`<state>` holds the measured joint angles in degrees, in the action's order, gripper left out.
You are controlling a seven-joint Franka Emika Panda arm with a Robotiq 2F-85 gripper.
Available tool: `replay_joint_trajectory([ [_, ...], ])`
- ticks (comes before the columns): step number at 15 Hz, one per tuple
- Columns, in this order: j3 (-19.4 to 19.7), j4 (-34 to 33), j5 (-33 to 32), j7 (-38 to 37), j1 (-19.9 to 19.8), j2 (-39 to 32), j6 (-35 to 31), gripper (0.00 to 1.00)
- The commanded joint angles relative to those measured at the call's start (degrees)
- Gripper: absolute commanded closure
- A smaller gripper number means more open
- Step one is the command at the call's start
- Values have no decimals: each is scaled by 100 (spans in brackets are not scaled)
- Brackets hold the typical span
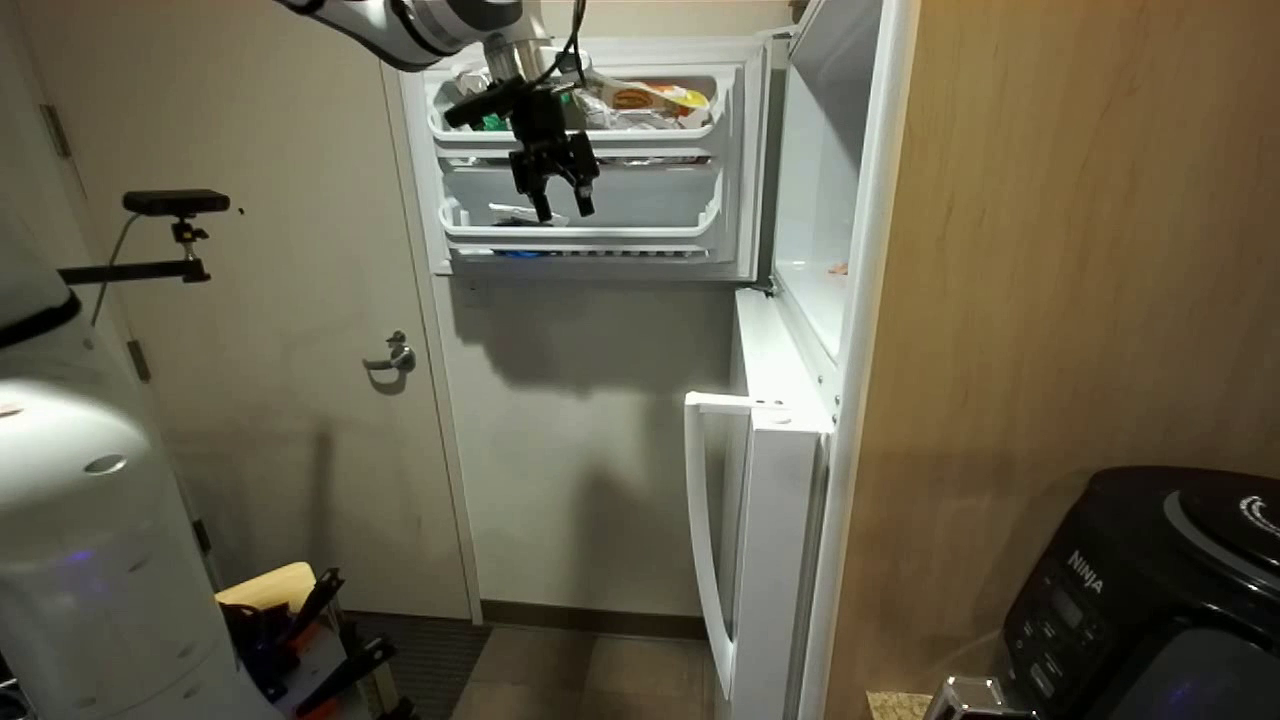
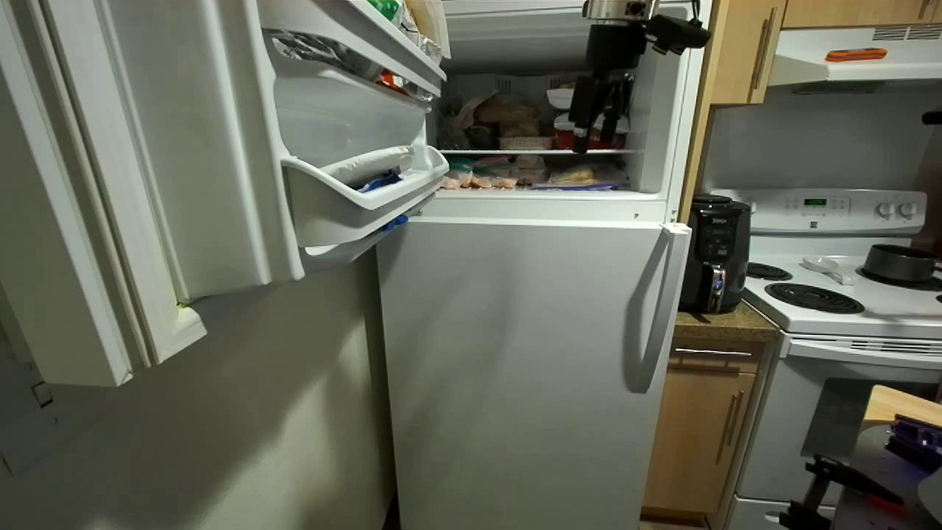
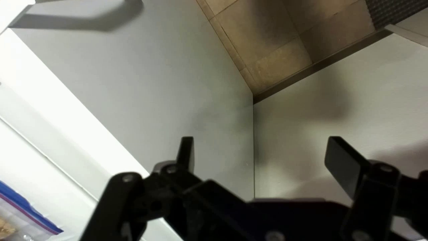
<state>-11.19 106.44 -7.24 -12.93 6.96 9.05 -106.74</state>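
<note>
Before the freezer compartment [image 2: 659,132], the end effector [image 3: 259,150] hangs empty, jaws wide apart.

Wrist view: one pincer [image 3: 260,154] with two fingers [image 3: 186,155]; lower left, one plastic bag [image 3: 23,221]. Both exterior views: one refrigerator [image 2: 544,208] with two doors [image 2: 515,331]; one air fryer [image 2: 717,250]. In an exterior view: at left, one room door [image 1: 270,320], three hinges [image 1: 138,360], one lever handle [image 1: 400,357]; upper left, one camera [image 1: 176,203]. In an exterior view: at right, one stove [image 2: 831,235] and one pot [image 2: 899,263].
</note>
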Motion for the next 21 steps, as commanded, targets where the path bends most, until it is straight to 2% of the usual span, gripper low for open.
replay_joint_trajectory([
  [1, -89, -257, -57, -134, 112, -276, -29, 0],
  [21, -523, -1042, -199, -14, 891, -1042, -169, 0],
])
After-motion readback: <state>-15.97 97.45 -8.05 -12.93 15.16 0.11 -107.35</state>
